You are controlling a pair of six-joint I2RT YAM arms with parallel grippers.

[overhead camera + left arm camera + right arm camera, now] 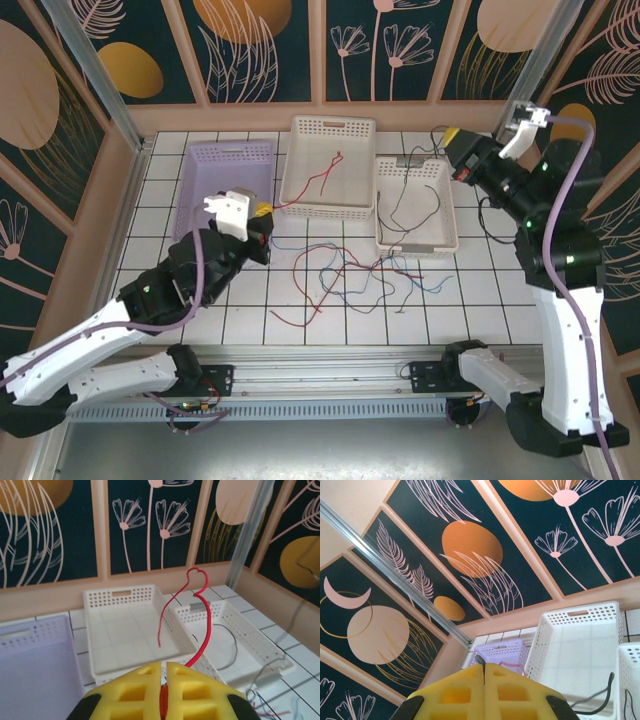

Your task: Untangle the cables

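Over the tiled table (480, 300), just in front of the lilac basket (230, 150), the left gripper (262, 225) pinches a red cable (318, 182) between its yellow fingers (135, 690). The cable arcs from there above the middle white basket (332, 125). Tangled cables (350, 272), red, blue and dark, lie on the tiles before the baskets. Dark cables (400, 195) sit in the right white basket (445, 243). The right gripper (452, 138) hangs by that basket's far corner, jaws pressed together. I cannot tell if they hold anything.

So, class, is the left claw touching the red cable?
Touching. The left wrist view shows the red cable clamped in the seam between the shut yellow fingers of the left claw.
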